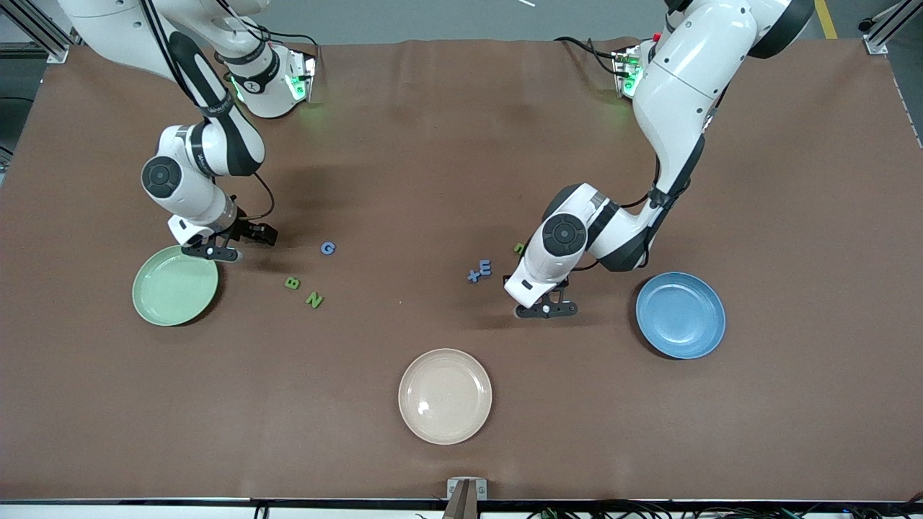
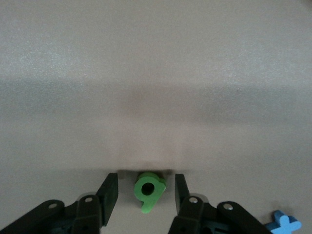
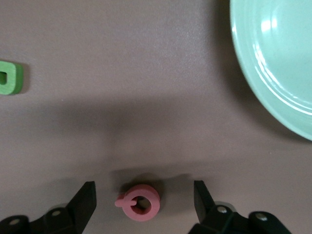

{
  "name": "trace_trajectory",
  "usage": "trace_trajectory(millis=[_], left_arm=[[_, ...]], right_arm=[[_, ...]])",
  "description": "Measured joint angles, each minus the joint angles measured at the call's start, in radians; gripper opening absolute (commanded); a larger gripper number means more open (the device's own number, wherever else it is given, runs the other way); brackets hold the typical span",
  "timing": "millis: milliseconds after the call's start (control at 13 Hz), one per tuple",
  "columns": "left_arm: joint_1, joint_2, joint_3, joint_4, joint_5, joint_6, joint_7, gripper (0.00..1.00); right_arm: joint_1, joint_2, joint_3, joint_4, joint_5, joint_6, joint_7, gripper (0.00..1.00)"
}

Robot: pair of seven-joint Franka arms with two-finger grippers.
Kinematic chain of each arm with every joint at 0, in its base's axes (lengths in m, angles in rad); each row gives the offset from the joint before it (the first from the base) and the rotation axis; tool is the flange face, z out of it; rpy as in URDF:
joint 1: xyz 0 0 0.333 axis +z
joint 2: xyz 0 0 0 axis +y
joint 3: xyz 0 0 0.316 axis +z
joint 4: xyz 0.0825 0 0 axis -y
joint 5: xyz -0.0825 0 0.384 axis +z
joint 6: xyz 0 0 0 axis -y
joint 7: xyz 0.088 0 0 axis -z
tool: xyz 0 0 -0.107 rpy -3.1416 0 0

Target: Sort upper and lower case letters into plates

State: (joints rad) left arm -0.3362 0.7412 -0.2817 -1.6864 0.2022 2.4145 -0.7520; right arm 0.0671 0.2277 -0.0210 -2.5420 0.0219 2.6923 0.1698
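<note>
Three readable letters, green B, green N, blue G

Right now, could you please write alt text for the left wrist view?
The left gripper straddles a small green foam letter g on the brown table, fingers not touching it. A blue foam piece peeks in at the edge.

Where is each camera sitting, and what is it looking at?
Front view: high up across the brown table, facing both white arms; left hand, right hand, pale mint green plate, blue plate, cream-beige plate.
Left wrist view: on the left arm, looking down past its black fingers at a small green letter between them.
Right wrist view: on the right arm, looking down past its fingers at a small pink letter.
Shared: the mint plate is in the front and right wrist views.
</note>
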Motion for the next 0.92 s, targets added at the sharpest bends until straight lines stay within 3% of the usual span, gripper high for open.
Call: trace_trajectory(millis=[384, 537, 690, 767, 920], left_arm=[[-0.008, 0.004, 0.000, 0.000, 0.000, 0.000, -0.004, 0.49], [-0.014, 0.009, 0.000, 0.000, 0.000, 0.000, -0.005, 0.38], [-0.014, 0.010, 0.001, 0.002, 0.009, 0.000, -0.007, 0.20], [-0.014, 0.010, 0.001, 0.003, 0.014, 0.000, -0.007, 0.10], [-0.013, 0.010, 0.002, 0.006, 0.041, 0.000, -0.007, 0.01]], right_arm=[[0.001, 0.003, 0.000, -0.005, 0.000, -0.014, 0.000, 0.81], [0.015, 0.004, 0.000, -0.014, 0.000, -0.014, 0.011, 0.81], [0.027, 0.006, 0.001, -0.020, 0.000, -0.014, 0.024, 0.77], [0.029, 0.008, 0.001, -0.020, 0.000, -0.014, 0.026, 0.72], [0.029, 0.013, 0.000, -0.020, 0.000, -0.013, 0.028, 0.62]])
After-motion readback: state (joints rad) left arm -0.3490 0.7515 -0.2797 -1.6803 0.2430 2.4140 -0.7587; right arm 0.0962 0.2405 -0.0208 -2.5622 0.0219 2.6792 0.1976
